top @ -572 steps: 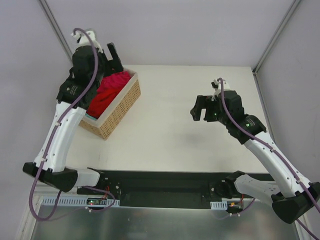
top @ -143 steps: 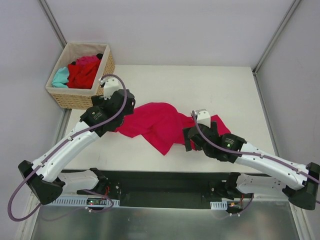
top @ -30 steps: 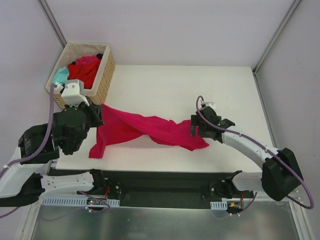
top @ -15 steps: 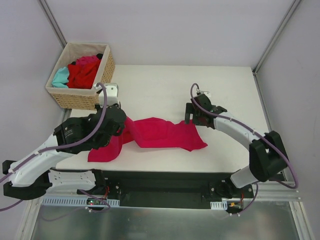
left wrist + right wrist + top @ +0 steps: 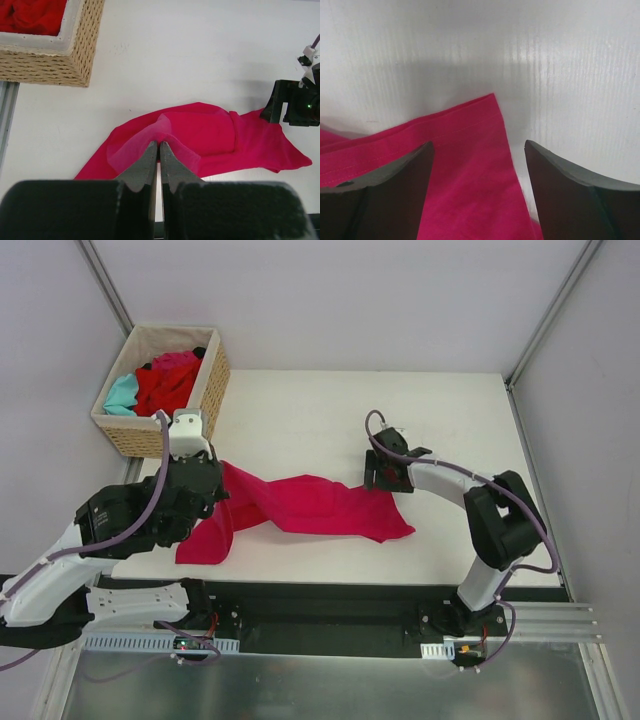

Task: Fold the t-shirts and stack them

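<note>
Here, the left gripper (image 5: pixel 160 149) has its jaws pressed together on a raised fold of the magenta-pink t-shirt (image 5: pixel 320 505), pinching the cloth up off the table (image 5: pixel 300 410). The right gripper (image 5: pixel 477 147) has its jaws spread wide, with a hemmed corner of the same shirt lying between them, unclamped. The shirt lies crumpled and drawn out lengthwise. One end is near the wicker basket (image 5: pixel 212 390), on the side towards the arms, and the other is well apart from the basket, to its right. Inside the basket lie a red t-shirt (image 5: pixel 160 390), a teal t-shirt (image 5: pixel 120 393) and a pink t-shirt (image 5: pixel 178 361).
</note>
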Controlling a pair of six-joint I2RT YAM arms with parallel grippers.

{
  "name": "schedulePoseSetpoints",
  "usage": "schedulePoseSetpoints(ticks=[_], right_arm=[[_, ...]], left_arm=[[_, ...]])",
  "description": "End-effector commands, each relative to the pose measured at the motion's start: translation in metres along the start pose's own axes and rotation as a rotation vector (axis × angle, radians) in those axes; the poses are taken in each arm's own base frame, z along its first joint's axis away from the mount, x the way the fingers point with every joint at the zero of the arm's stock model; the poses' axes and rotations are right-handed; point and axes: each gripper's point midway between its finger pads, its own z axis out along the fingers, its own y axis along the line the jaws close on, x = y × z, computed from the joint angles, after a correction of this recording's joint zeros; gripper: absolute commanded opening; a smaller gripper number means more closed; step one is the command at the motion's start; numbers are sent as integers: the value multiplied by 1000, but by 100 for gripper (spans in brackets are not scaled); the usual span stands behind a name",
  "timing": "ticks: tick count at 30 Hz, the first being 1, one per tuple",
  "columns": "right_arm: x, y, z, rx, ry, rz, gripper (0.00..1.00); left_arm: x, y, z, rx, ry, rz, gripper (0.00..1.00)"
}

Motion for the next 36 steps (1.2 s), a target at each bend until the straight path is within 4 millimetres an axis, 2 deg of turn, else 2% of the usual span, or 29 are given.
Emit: schedulePoseSetpoints(ticks=[1,7,19,22,26,29,30,33,34,36], right_arm=[[-25,-4,5,16,-56,60,75],[-31,-10,15,22,-50,93,68],[-27,2,29,-8,-11,114,42],[-25,3,31,-5,-4,117,31],[-20,1,32,6,11,120,1],[-19,-2,30,24,9,125,1],[-21,-3,27,27,0,123,1],[-38,-5,3,45,-89,100,1],[-49,-6,-9,44,-125,95,1],[-82,-5,-51,28,-221,81,1]], left_arm=[[-3,7,2,-40,-21,9,0],[-4,12,1,-51,-29,15,0],[-9,16,2,-72,-36,32,0],[-10,18,2,-80,-38,32,0],[-11,21,2,-92,-45,26,0],[-11,24,3,-106,-51,24,0],[-11,25,3,-109,-50,25,0],[-11,25,6,-127,-44,44,0],[-15,25,6,-128,-51,46,0],[-28,22,9,-144,-80,47,0]])
